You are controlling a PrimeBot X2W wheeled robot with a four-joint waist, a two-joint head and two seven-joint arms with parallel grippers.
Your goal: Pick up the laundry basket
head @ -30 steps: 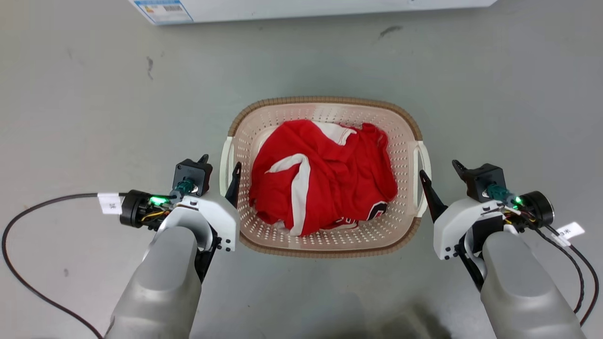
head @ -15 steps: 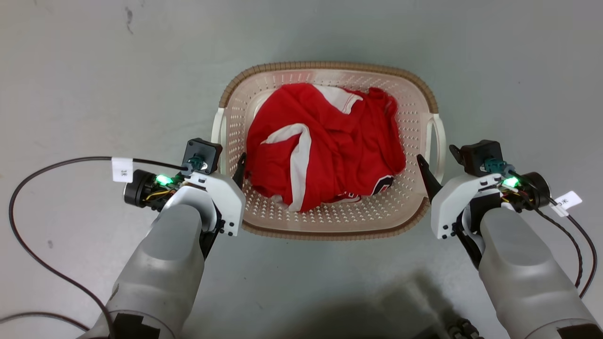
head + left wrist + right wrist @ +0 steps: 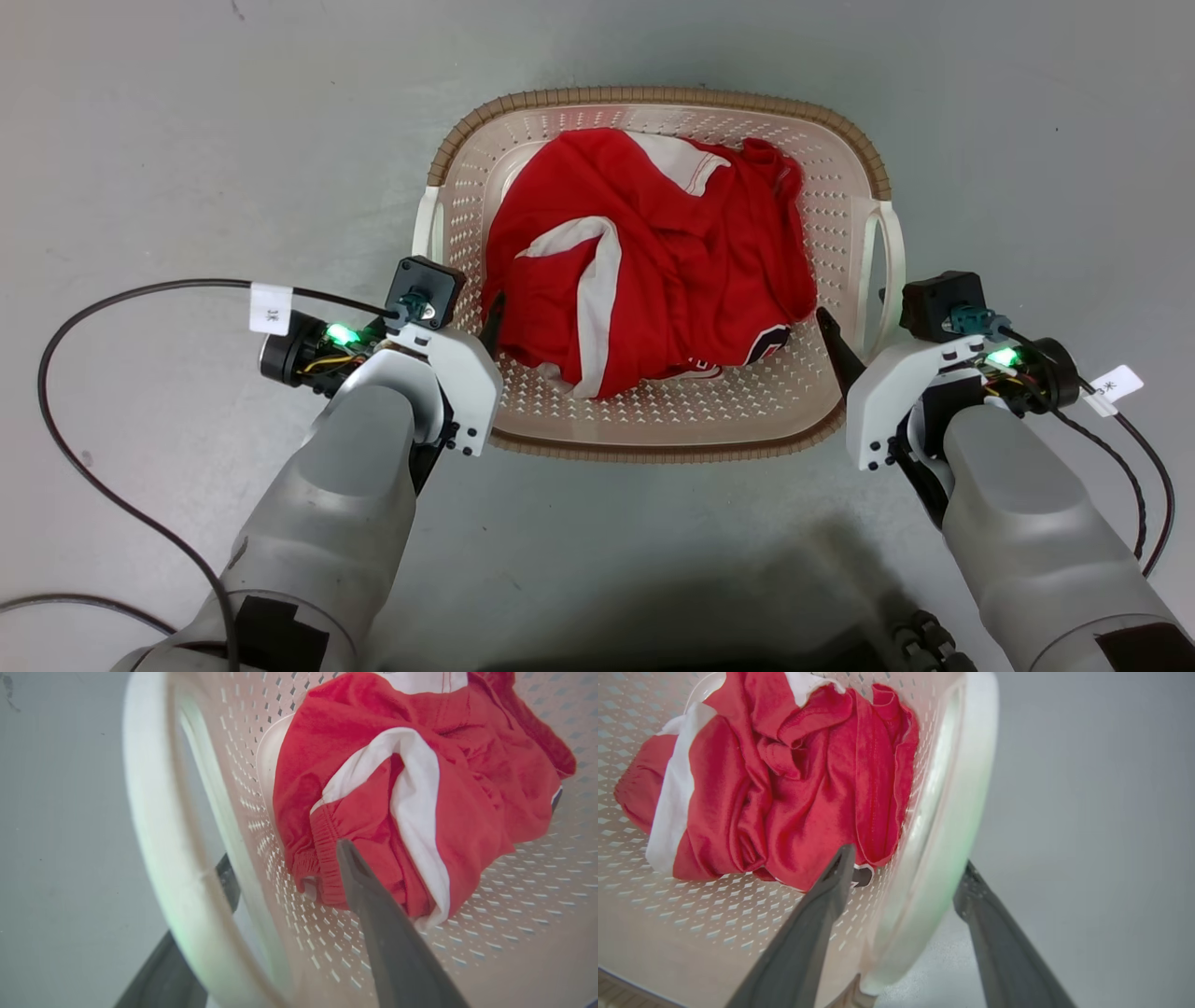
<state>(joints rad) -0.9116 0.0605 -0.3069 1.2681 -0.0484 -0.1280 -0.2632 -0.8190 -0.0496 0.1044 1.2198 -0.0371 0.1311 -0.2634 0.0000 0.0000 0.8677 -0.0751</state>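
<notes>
Laundry basket [image 3: 653, 95] lies between the left end effector [image 3: 285, 858] and the right end effector [image 3: 906, 858], each spread wide astride one basket side.

Left end effector [image 3: 285, 851] and right end effector [image 3: 908, 858], fingers of both spread apart.

Smooth perforated plastic laundry basket [image 3: 653, 420]; soft creased red cloth [image 3: 653, 261]; matt grey floor [image 3: 187, 140]

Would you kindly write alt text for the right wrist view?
The right gripper straddles the side handle of the laundry basket with open fingers, one inside the basket, one outside. A red and white garment lies crumpled inside.
</notes>
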